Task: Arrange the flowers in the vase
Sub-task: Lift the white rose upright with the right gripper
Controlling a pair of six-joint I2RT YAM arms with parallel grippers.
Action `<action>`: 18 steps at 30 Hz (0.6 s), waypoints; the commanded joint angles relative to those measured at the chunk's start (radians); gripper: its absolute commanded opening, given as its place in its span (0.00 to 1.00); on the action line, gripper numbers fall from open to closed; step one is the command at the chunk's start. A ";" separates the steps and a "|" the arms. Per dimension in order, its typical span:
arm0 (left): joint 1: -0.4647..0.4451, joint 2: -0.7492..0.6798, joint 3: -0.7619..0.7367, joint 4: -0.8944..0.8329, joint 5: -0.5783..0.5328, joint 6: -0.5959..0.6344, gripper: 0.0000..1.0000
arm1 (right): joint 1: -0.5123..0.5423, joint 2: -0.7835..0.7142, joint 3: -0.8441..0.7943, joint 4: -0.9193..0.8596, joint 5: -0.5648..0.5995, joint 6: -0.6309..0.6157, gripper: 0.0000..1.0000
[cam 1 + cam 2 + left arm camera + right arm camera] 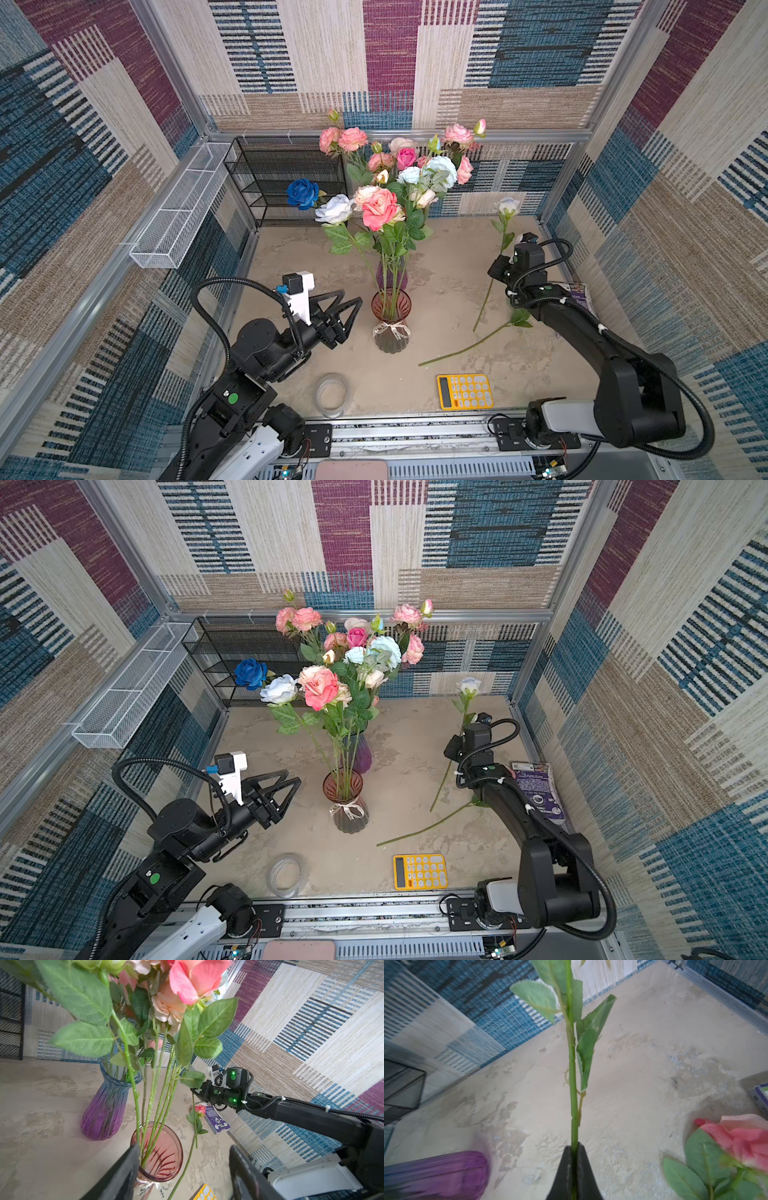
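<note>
Top views, left tool: my left tool [352,296] sits just left of the pink vase [390,336]. Its jaws are apart and it holds nothing.
Top views, right tool: my right tool [498,266] is well off to the right of the vases. It is clamped on the stem of a white rose [507,205].
Top views, flowers: most flowers [322,690] stand in the pink vase and in the purple vase [360,756] just behind it. The stem of a pink rose [424,829] lies on the bench [395,737] near a yellow calculator [419,871]. My right arm [511,804] hides its head.
Left wrist view: I see the left tool [184,1148] spread wide, with the pink vase's rim by one jaw. The pink rose [200,1109] lies on the bench. The white rose's stem hangs down from the right tool.
Right wrist view: the jaws press together on the white rose [572,1076]. The pink rose lies off to one side.
</note>
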 commanded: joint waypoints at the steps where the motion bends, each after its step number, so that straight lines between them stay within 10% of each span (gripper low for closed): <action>1: 0.001 0.028 0.049 0.006 0.064 0.003 0.69 | 0.037 -0.126 -0.021 0.011 -0.026 0.022 0.00; 18: 0.001 0.237 0.316 0.069 0.415 0.059 0.68 | 0.137 -0.617 -0.063 0.219 -0.474 0.093 0.00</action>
